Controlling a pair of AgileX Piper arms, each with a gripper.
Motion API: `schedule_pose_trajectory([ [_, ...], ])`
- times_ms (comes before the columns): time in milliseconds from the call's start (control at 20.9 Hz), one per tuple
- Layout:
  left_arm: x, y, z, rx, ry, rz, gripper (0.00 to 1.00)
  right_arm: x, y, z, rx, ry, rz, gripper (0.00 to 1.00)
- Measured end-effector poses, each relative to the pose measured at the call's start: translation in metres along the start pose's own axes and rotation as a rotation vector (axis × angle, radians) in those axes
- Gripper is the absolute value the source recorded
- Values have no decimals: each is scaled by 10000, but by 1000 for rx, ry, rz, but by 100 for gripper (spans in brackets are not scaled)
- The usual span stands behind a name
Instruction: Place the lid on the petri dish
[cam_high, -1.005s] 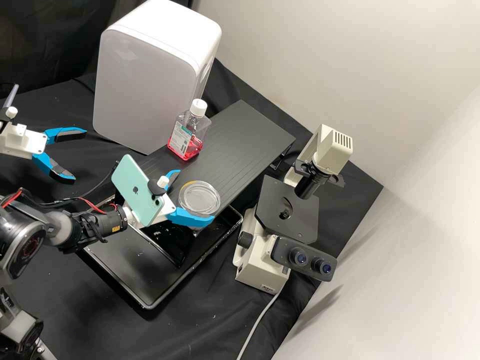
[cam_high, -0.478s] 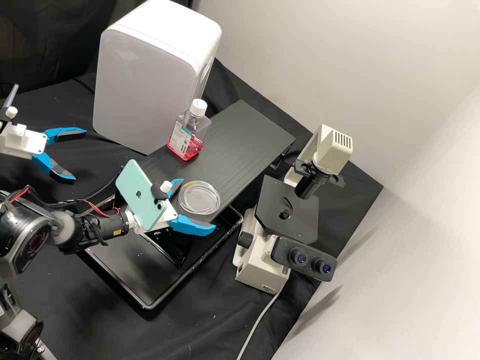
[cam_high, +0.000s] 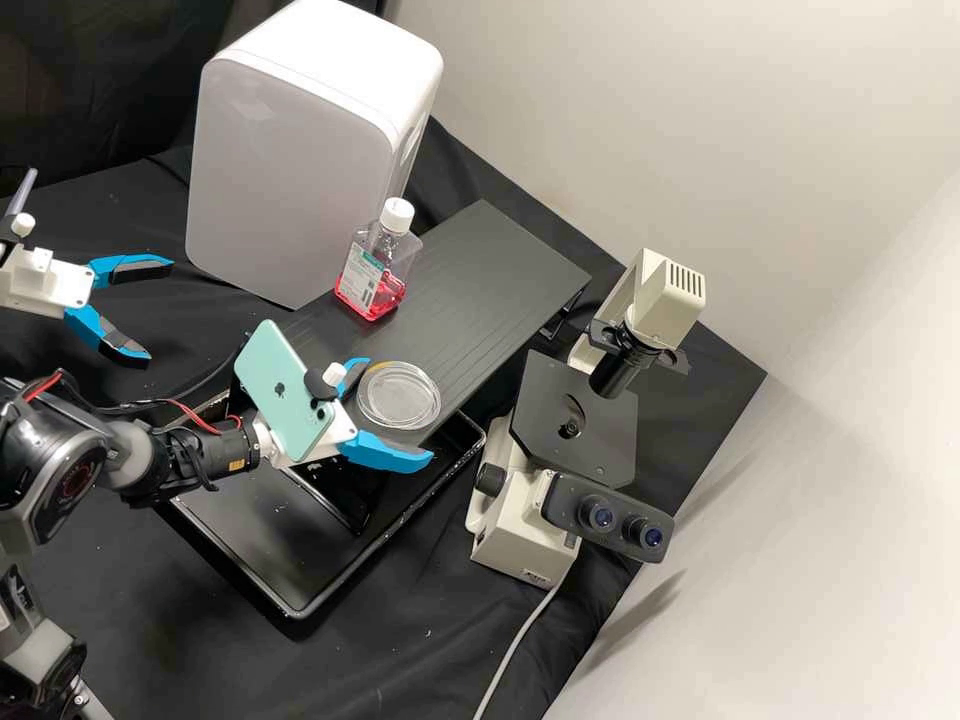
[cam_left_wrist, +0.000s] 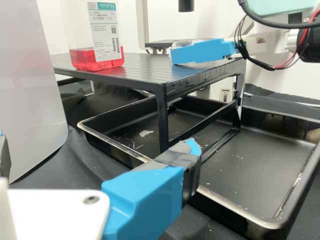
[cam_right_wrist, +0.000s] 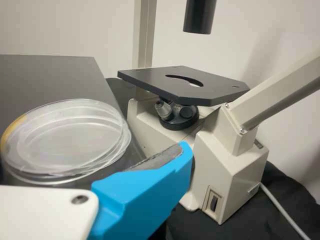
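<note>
1. You are working in a laboratory, and the fittings on your worktop (cam_high: 420, 640) bear this out.
2. A cream-bodied microscope (cam_high: 560, 490) with twin eyepieces and a lamp housing stands on the worktop beside a black slatted rack (cam_high: 480, 275).
3. A clear culture flask (cam_high: 372, 265) with a white cap, holding red liquid, stands on that rack.
4. A clear petri dish (cam_high: 398, 393) lies on the same rack, near its front edge.
5. A shallow black tray (cam_high: 250, 530) sits under the rack, and a white boxed appliance (cam_high: 300, 140) stands behind it.
6. Black cloth covers the worktop. The wall (cam_high: 700, 120) is plain white.
</note>
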Motion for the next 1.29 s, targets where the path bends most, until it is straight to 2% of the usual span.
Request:
schedule_pose_trajectory([
  [383, 0, 0, 0, 0, 0, 0, 100, 26, 0, 6, 0, -6, 4, 100],
  [622, 0, 0, 0, 0, 0, 0, 100, 99, -46, -9, -8, -6, -2, 100],
  [670, 0, 0, 0, 0, 0, 0, 100, 105, -55, -12, -13, -1, -4, 0],
  [813, 0, 0, 0, 0, 0, 0, 100, 118, -51, -15, -15, 20, -4, 0],
  [909, 0, 0, 0, 0, 0, 0, 100, 122, -52, -24, 0, 35, -11, 0],
  [957, 0, 0, 0, 0, 0, 0, 100, 125, -52, -30, -2, 46, -15, 0],
  [1292, 0, 0, 0, 0, 0, 0, 100, 140, -38, -18, 53, 51, -19, 0],
])
